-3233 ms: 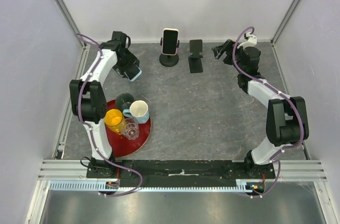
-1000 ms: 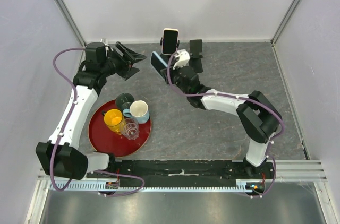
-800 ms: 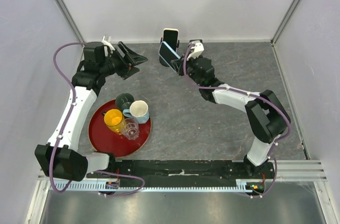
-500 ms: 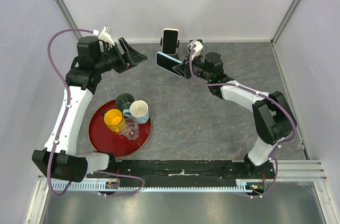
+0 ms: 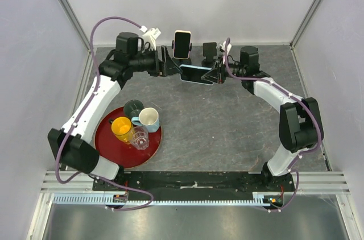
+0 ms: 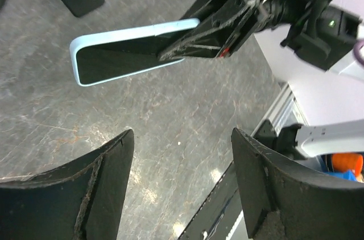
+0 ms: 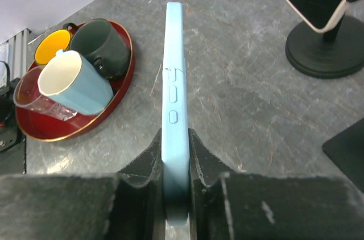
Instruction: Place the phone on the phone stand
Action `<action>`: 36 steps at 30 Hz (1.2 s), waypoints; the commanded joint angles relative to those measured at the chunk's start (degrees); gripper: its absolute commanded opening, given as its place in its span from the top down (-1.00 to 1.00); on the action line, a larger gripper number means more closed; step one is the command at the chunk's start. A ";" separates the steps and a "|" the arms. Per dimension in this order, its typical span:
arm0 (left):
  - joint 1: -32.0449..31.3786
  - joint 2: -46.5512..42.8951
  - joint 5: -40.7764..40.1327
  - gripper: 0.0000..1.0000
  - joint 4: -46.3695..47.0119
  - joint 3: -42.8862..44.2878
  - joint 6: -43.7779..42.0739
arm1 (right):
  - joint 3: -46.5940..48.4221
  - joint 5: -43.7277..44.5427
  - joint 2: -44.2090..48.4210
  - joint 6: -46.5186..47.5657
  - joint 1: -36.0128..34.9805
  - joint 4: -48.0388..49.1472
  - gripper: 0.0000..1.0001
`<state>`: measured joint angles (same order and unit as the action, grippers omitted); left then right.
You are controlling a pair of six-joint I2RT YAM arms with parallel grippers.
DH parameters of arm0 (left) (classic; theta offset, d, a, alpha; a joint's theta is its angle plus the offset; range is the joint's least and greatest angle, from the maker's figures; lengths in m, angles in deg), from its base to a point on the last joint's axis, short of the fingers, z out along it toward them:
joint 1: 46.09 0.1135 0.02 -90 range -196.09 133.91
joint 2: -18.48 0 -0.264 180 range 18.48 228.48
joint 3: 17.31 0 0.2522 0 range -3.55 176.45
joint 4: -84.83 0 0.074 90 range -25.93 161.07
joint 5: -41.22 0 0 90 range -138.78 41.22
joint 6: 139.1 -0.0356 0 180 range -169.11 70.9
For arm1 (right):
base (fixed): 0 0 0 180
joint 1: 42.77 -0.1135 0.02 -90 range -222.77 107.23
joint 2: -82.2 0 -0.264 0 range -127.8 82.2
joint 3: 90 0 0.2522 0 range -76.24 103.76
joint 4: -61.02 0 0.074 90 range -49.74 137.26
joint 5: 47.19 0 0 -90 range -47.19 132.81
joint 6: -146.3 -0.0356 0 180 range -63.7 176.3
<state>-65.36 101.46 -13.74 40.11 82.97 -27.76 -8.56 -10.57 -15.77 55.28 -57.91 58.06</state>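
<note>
The phone (image 5: 195, 73) is a slim slab in a pale blue case with a dark screen. It is held in the air lengthwise and roughly level, one end pinched between the closed fingers of the right gripper (image 5: 214, 75), with the side buttons showing along its thin edge. It hangs just in front of the round-based stand (image 5: 181, 62). The phone stand (image 5: 210, 50) is black, bare and tilted back, standing just to the right of that round-based stand.

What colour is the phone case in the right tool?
The phone case is light blue, clearest in the right wrist view.
</note>
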 commanded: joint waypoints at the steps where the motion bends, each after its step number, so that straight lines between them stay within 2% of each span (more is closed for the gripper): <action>1: -0.60 2.97 7.40 -0.50 3.80 1.90 -7.18 | 3.07 -9.62 3.05 2.86 2.83 -1.05 1.00; 7: -0.77 7.10 13.37 -0.50 5.56 0.67 -10.09 | 4.39 -15.07 1.30 2.69 4.06 -2.72 1.00; 10: -0.77 7.90 13.29 -0.50 6.35 -0.30 -10.44 | 5.53 -15.96 0.86 2.95 3.97 -4.82 1.00; 14: -0.77 9.13 13.65 -0.49 5.04 1.10 -11.67 | 6.85 -17.02 1.38 8.30 1.88 -10.63 1.00; 15: -0.86 9.13 13.38 -0.50 4.51 1.54 -12.20 | 8.77 -16.84 1.03 9.44 1.34 -16.38 1.00; 17: -0.77 7.91 12.16 -0.50 3.80 0.94 -12.73 | 12.46 -14.74 -0.63 19.17 -0.67 -26.57 1.00; 18: -0.86 7.38 11.71 -0.50 4.24 0.23 -13.51 | 16.65 -13.08 -1.34 24.17 -1.64 -37.94 1.00; 19: -0.77 7.11 11.28 -0.50 5.11 -0.21 -13.78 | 18.43 -10.36 -2.73 29.70 -2.43 -41.88 1.00; 21: -0.77 8.33 11.35 -0.51 4.42 1.19 -13.87 | 22.47 -9.46 -4.24 32.39 -4.28 -48.22 1.00; 27: -1.39 9.74 18.91 -0.47 1.52 0.05 -16.86 | 22.67 -12.35 -3.10 35.65 -4.73 -51.32 1.00; 30: -1.56 10.80 25.67 -0.46 0.11 0.93 -17.82 | 23.29 -12.88 -2.40 37.05 -4.90 -53.25 1.00; 33: -3.84 10.97 24.02 -0.47 -0.15 -1.00 -19.93 | 23.02 -14.80 -1.35 38.63 -4.99 -54.66 1.00; 36: -5.60 12.99 23.49 -0.47 -2.78 0.57 -20.90 | 23.46 -15.34 -0.73 39.77 -5.17 -55.98 1.00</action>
<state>-68.42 112.39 6.87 40.13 82.32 -43.91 11.88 -19.47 -20.41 90.12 -62.85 3.92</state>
